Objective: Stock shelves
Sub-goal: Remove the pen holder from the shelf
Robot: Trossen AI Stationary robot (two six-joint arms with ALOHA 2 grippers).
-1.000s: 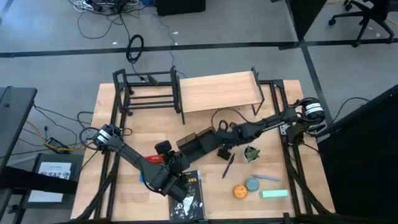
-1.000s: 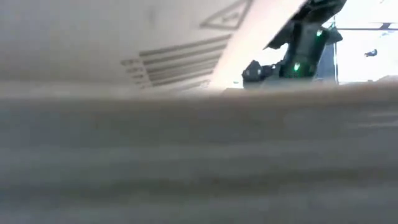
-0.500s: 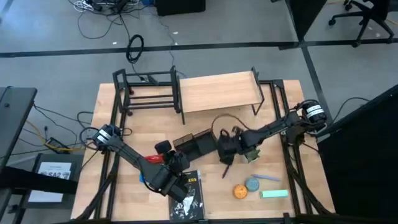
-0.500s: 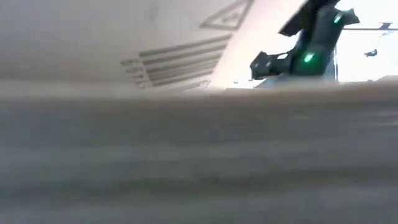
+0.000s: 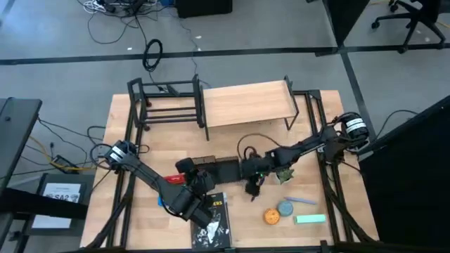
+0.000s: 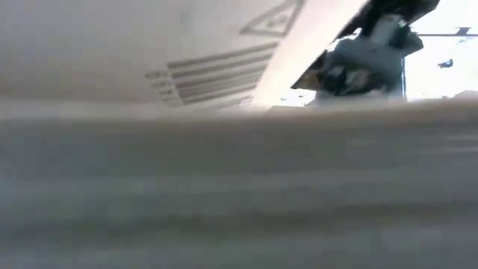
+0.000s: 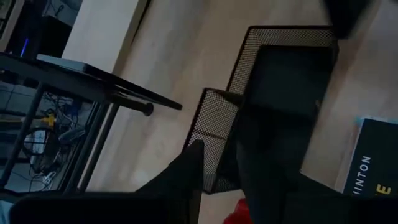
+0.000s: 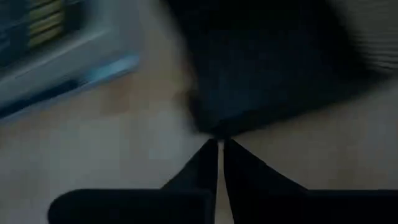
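- The right gripper [image 5: 247, 171] sits near the table's centre, low over the wood, its tips just beside the 3 o'clock end of the black mesh organizer [image 5: 219, 169].
- In the right wrist view its two dark fingers [image 8: 200, 167] are pressed almost together with only a thin slit between them and nothing held, so the claw is clenched on empty air; a dark blurred shape lies just ahead of the tips.
- The left gripper [image 5: 184, 167] rests at the organizer's 9 o'clock end. The left wrist view shows the mesh box [image 7: 273, 87] close ahead of the fingers [image 7: 180, 177], but I cannot tell whether that claw is grasping or released.
- The wooden plank shelf [image 5: 245, 104] stands at 12 o'clock on the table, well apart from both grippers.
- The black tube rack [image 5: 166, 104] stands just beside it at 11 o'clock.
- A dark book [image 5: 214, 219] lies at 6 o'clock under the left arm.
- A pen [image 5: 257, 188], a small green plant [image 5: 284, 173], an orange ball [image 5: 271, 216], a round blue lid [image 5: 285, 208] and a mint-green block [image 5: 310, 219] lie toward 4 o'clock.
- The low view is blocked by a pale blurred surface.
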